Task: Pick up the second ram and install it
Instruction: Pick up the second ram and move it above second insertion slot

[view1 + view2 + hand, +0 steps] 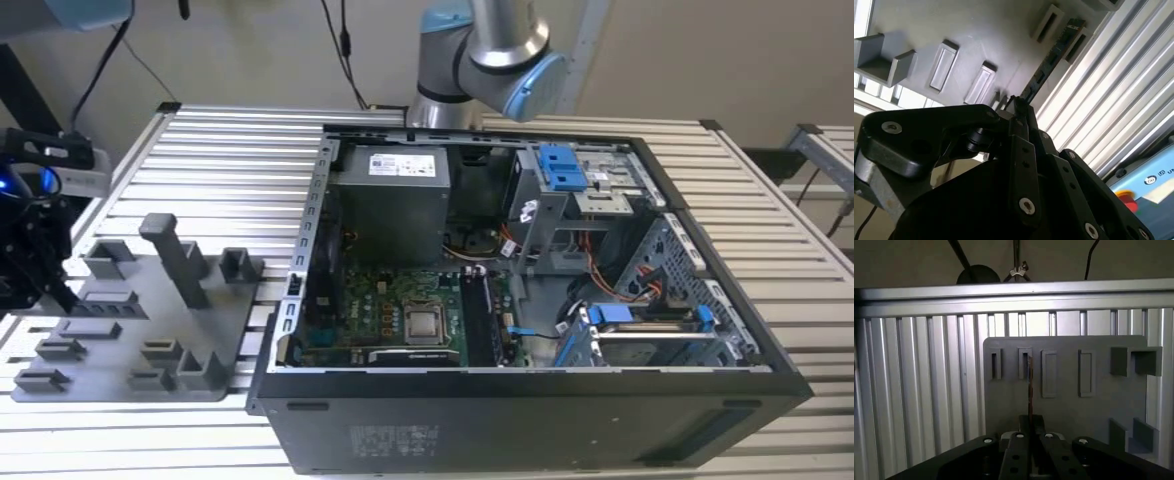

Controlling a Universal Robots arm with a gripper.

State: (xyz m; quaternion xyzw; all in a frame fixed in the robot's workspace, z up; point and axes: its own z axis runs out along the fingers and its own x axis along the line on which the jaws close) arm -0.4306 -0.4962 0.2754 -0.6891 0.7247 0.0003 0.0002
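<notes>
The black hand (1030, 424) is clenched on the second ram (1029, 390), its two fingers pressed against the flat faces of the thin board. In the first wrist view the stick shows edge-on as a thin dark line running out from between the fingertips. In the second wrist view its black chips show along its length. Its far end lines up with one of four narrow slots in a row on the grey fixture tray (1094, 405). Whether that end sits in the slot or is just clear of it cannot be told. The other three slots look empty.

In the exterior view the hand hangs over the tray at the exterior view's far left. The tray lies on a ribbed metal worktop (227, 150). Just beside it, toward the exterior view's right, lies an open black computer case (534, 425). It holds a green motherboard (387, 300), a grey power supply (387, 200) and blue-tabbed drive bays (561, 168).
</notes>
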